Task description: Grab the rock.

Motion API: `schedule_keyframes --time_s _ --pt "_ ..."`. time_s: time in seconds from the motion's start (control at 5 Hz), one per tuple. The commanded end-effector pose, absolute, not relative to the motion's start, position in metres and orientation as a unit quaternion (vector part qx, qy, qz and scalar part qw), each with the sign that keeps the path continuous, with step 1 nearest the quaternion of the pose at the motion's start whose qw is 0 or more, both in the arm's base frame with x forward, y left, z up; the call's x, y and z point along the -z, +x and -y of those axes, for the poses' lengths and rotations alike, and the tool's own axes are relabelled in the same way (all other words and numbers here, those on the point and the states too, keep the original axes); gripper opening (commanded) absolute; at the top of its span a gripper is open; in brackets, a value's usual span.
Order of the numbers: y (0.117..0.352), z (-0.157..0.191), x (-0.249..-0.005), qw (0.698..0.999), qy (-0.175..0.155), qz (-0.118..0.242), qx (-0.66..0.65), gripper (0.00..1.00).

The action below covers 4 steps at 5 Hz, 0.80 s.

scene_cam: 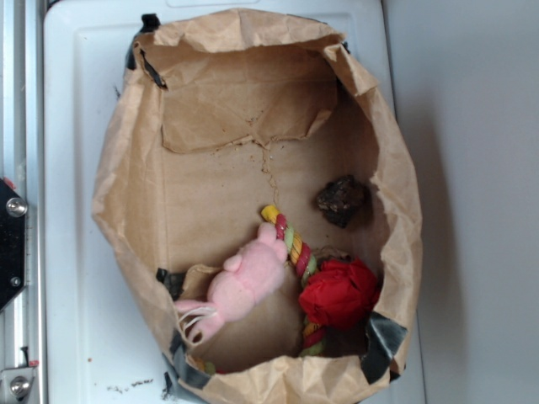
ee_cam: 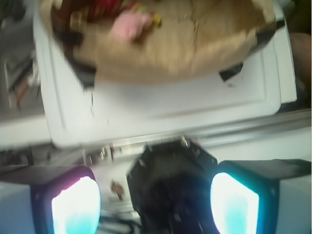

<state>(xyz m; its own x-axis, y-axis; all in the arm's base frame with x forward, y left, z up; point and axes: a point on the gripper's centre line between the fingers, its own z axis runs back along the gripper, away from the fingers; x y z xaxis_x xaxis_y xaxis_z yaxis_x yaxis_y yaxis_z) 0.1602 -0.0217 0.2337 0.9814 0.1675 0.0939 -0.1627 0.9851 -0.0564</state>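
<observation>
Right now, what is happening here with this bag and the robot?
Nothing is held yet. The end effector hangs open outside the paper bag, beside the white tray. The rock lies untouched on the bag's floor, apart from the red ball, the pink plush and the rope toy.

No readable text, label or number on anything here.

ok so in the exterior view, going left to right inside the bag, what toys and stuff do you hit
pink plush animal → rope toy → red cloth ball and the rock, which share about the same spot across, with the rock farther up the picture and apart from the rest.
</observation>
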Motion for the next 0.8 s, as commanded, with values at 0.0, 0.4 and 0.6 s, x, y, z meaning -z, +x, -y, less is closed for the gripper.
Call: schedule_keyframes --time_s 0.0,0.4,0.6 --pt "0.231 0.012 -0.247 0.987 -0.02 0.127 -0.099 1.0" --pt "0.268 -0.002 -0.227 0.977 -0.036 0.195 -0.073 1.0" --pt "0.281 -0.01 -0.212 0.976 -0.024 0.204 -0.068 1.0"
